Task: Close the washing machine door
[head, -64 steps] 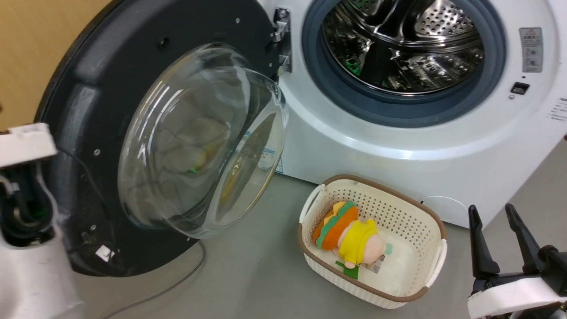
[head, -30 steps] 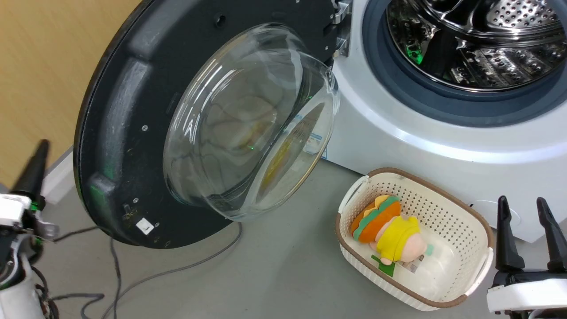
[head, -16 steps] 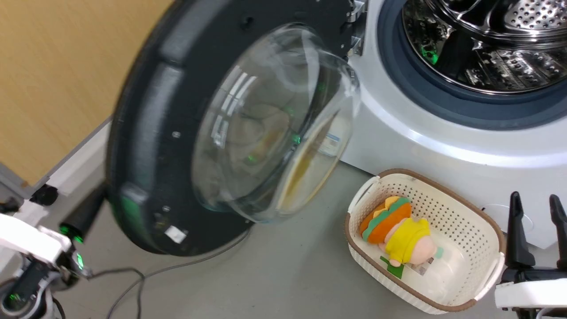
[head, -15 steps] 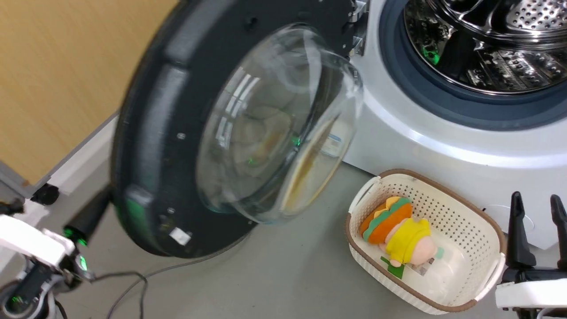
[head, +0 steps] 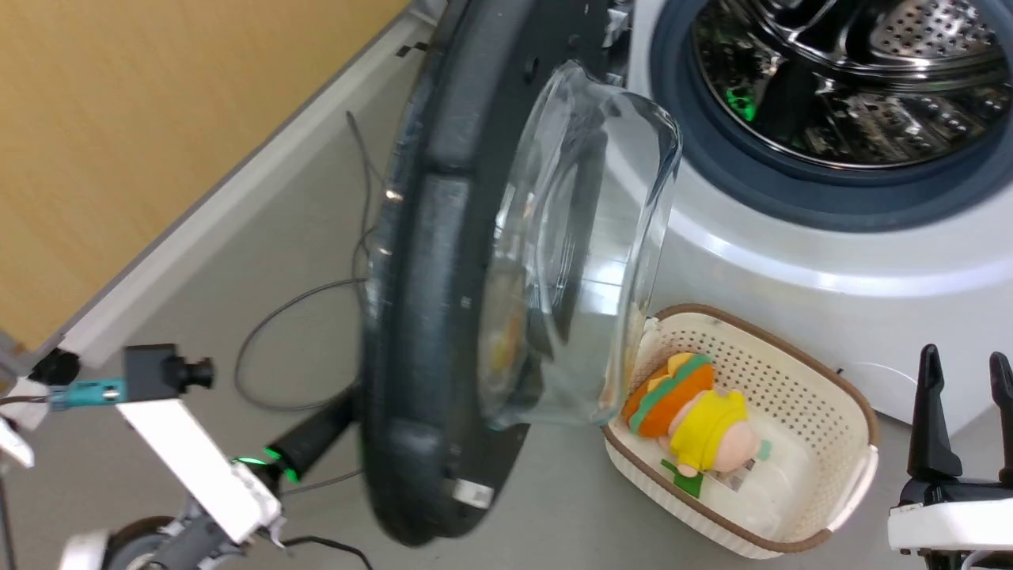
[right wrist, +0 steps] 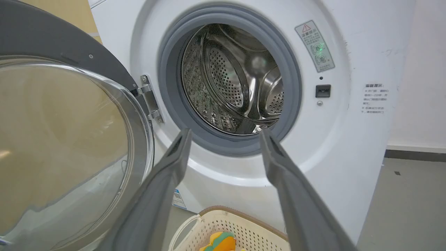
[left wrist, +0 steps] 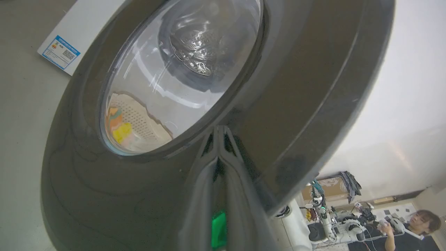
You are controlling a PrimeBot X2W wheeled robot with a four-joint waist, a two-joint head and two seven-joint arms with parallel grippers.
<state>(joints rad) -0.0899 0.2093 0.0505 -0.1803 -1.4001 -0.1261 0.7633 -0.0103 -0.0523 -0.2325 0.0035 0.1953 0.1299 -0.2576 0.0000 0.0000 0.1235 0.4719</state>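
Note:
The washing machine door (head: 427, 317) stands about edge-on to me in the head view, roughly half swung. Its black rim faces left and its clear glass bowl (head: 586, 261) bulges toward the grey-ringed steel drum mouth (head: 831, 87). My left gripper (head: 332, 419) is behind the door. In the left wrist view it (left wrist: 217, 130) is shut, tips pressed on the door's glossy outer face (left wrist: 296, 87) just below the window. My right gripper (head: 965, 372) stands open at the lower right, holding nothing, and it (right wrist: 224, 134) points at the drum mouth (right wrist: 237, 76).
A cream basket (head: 866, 419) holding a plush toy (head: 688, 412) sits on the floor right by the door's glass bowl, in front of the white machine (head: 791, 261). A grey cable (head: 277, 317) loops on the floor left of the door. A person (left wrist: 423, 219) is far off.
The door has swung from wide open to about edge-on, toward the machine. My left gripper has gone behind it onto its outer face. The right gripper has stayed put; the camera shifted.

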